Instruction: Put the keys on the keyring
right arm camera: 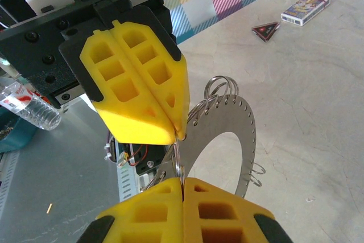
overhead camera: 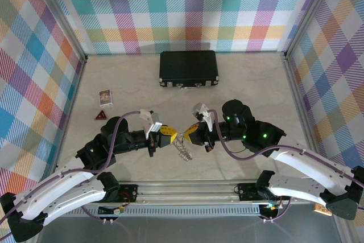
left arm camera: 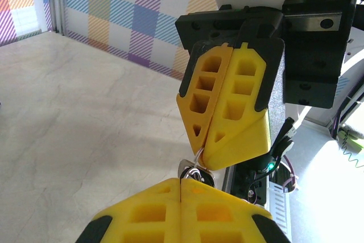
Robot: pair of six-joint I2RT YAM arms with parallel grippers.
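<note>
The table (overhead camera: pixel 250 83) lies well below the work, so the main risk is a drop: both arms meet in mid-air above its near centre, and whatever slips falls to the surface between the arm bases. The black case (overhead camera: pixel 188 69) at the back and the small card box (overhead camera: pixel 105 97) are well clear and pose no hazard. The left gripper (overhead camera: pixel 172 138) and right gripper (overhead camera: pixel 187 136) sit tip to tip, each with its yellow fingers pressed together, so a small misjudged push could knock one pair against the other and jar the grip loose. The keyring (right arm camera: pixel 227 132), a flat silvery wreath with small wire rings along its rim, hangs between and just below the two tips, swinging freely enough to twist the hold. From the right wrist view, the right gripper (right arm camera: pixel 182 183) appears to nip one of the small rings, a thin loop running up to the tip of the left gripper (right arm camera: pixel 179 132). The left fingers seem to clamp metal at the wreath's edge, though exactly which piece I cannot tell. With so little metal caught in each pinch, pulling the arms apart or rotating either wrist could slide the loop out, and bending it is possible too.
</note>
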